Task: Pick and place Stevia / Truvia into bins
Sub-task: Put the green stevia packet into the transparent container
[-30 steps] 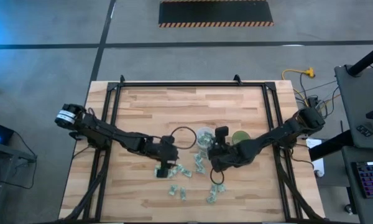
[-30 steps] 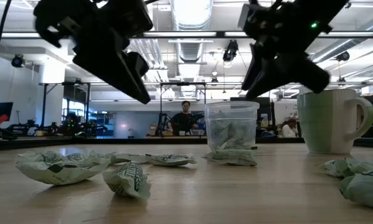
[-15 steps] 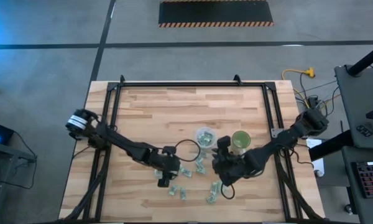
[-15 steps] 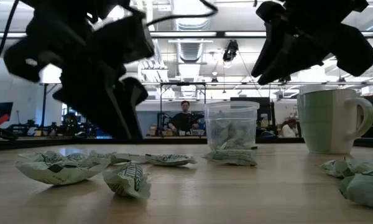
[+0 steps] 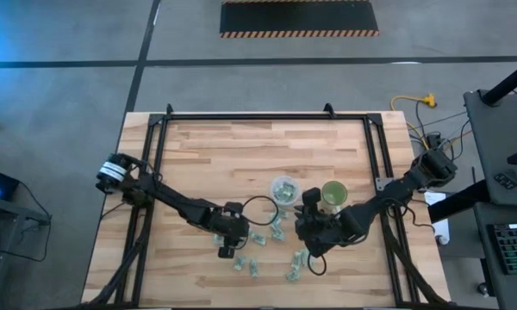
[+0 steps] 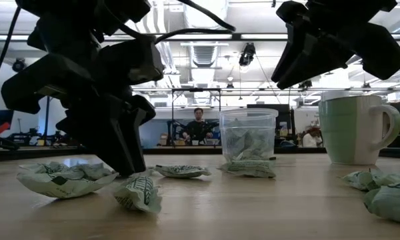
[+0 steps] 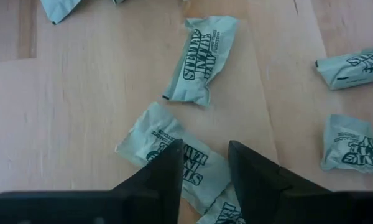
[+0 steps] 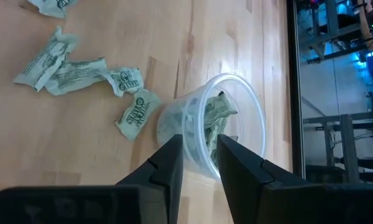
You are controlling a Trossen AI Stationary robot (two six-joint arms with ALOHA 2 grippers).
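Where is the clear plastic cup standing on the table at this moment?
In the high view the clear cup stands right of the table's middle, directly left of the green cup, with sachets scattered on the wood nearer the front edge.

The left gripper [image 5: 227, 251] is lowering onto the sachets [image 7: 185, 163] near the table's front, fingers [image 7: 166, 173] slightly parted astride one. The right gripper [image 5: 308, 248] is moving nearward, away from the clear cup [image 5: 283, 189].

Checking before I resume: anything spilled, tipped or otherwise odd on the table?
Both cups stand upright: the clear cup with sachets inside, the green cup beside it. Loose sachets lie crumpled on the wood, one against the clear cup's base. Nothing looks damaged.
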